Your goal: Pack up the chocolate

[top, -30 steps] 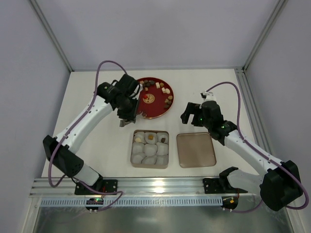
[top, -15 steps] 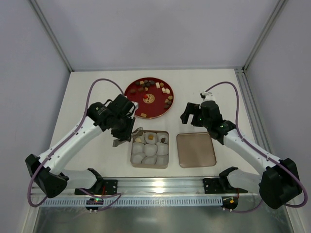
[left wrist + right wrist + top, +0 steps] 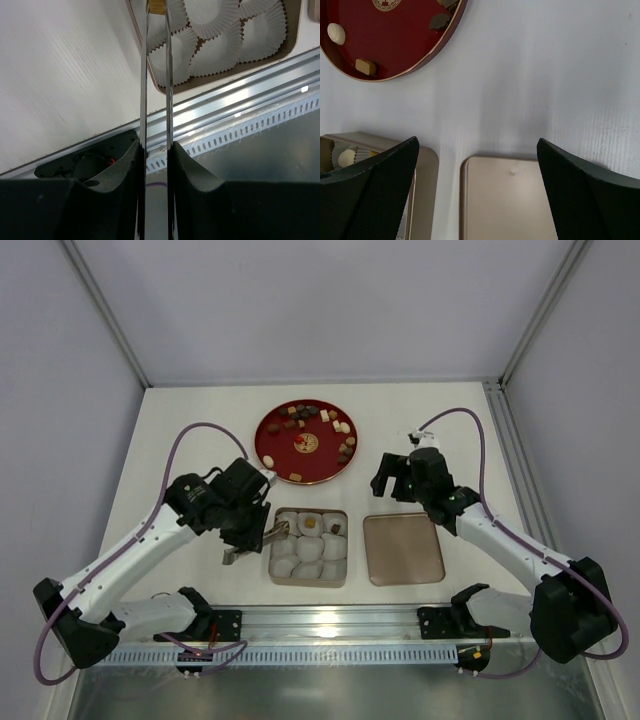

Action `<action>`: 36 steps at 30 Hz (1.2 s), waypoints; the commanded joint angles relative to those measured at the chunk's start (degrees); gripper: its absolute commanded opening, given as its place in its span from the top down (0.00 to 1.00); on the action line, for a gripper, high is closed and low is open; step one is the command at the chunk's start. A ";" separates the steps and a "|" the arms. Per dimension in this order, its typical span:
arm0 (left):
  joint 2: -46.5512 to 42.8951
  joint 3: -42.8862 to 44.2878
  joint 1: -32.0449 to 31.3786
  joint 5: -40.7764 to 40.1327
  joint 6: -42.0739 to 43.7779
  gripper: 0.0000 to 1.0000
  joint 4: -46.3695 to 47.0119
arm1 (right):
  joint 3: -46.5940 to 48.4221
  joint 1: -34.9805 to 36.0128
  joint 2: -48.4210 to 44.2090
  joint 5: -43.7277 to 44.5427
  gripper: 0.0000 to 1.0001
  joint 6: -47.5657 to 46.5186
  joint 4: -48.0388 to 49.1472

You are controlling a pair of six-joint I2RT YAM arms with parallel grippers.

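Several chocolate pieces (image 3: 335,426), dark, tan and cream, lie on the red plate (image 3: 275,445). A few sit in the paper cups of the gold tin (image 3: 308,583). My left gripper (image 3: 247,531) is shut on metal tongs (image 3: 143,75). The tongs' tips pinch a tan chocolate (image 3: 158,5) over the tin's near-left cups (image 3: 200,55). My right gripper (image 3: 392,480) is open and empty, hovering above the table between the plate (image 3: 385,45) and the tin's lid (image 3: 505,200). A cream piece (image 3: 336,33) and a tan piece (image 3: 366,66) show on the plate in the right wrist view.
The flat gold lid (image 3: 403,548) lies to the right of the tin. An aluminium rail (image 3: 330,625) runs along the table's near edge, also in the left wrist view (image 3: 235,100). Grey walls close in the back and sides.
My left arm has swung from the plate back and down to the tin's left side, carrying the tongs. The right arm has hardly moved.
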 commanded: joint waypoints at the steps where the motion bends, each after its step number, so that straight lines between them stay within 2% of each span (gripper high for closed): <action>1: -1.89 -1.71 -0.68 1.31 -1.04 0.72 -0.38 | 2.43 0.39 0.34 1.20 0.00 0.02 2.06; 14: -1.01 -2.94 -1.12 1.58 -0.51 0.64 0.67 | 2.16 0.48 0.78 1.38 0.00 0.11 2.15; 21: -1.10 -1.72 -1.21 1.05 -0.51 0.63 -0.20 | 2.08 0.39 0.70 1.38 0.00 0.11 2.24; 29: -0.13 8.28 -1.12 0.88 -0.42 0.62 -1.61 | 2.78 0.48 0.69 0.94 0.00 -0.07 2.15; 36: 7.68 18.65 0.98 -5.72 -0.08 0.60 1.19 | 3.39 0.48 0.78 -0.29 0.00 -0.50 2.15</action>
